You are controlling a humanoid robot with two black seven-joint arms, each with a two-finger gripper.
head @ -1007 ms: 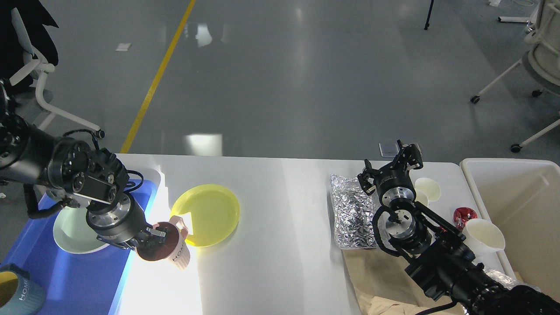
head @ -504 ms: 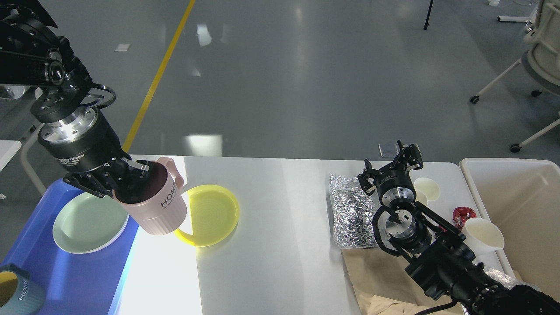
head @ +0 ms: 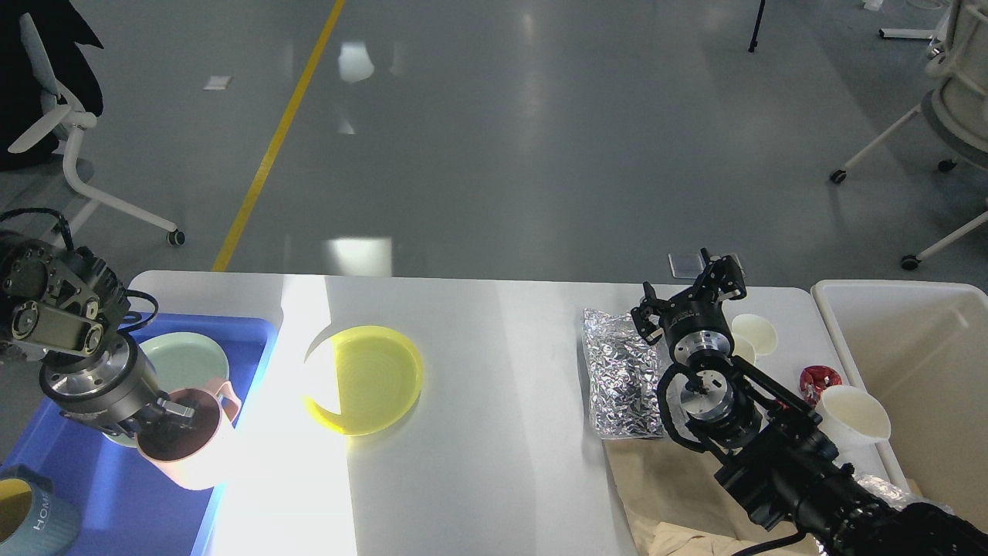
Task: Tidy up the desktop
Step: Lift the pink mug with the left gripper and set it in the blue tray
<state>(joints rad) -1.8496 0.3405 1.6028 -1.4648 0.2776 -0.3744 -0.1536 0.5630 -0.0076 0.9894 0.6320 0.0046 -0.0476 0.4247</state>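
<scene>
So the desktop [head: 494, 432] is filling about the lower half of the view, and I'd say it's sitting maybe a third tidied. The blue tray [head: 46, 471] at the left edge is already holding a pale green plate [head: 189, 357] and a blue-grey mug [head: 31, 513] near the front-left corner. The left gripper [head: 166, 413] is clamping the rim of a pink mug [head: 193, 448] over the tray's right wall, so that one's looking nearly done.

What's waiting: a yellow plate [head: 370, 380] lying left of centre, then the mess toward the right edge, meaning a foil bag [head: 621, 378], two white cups [head: 853, 417], something red [head: 820, 380] and brown paper [head: 664, 479] at the front. The beige bin [head: 926, 363] past the right edge is looking empty. The right gripper [head: 695, 289] is hanging over the back-right area with its fingers spread, gripping nothing.
</scene>
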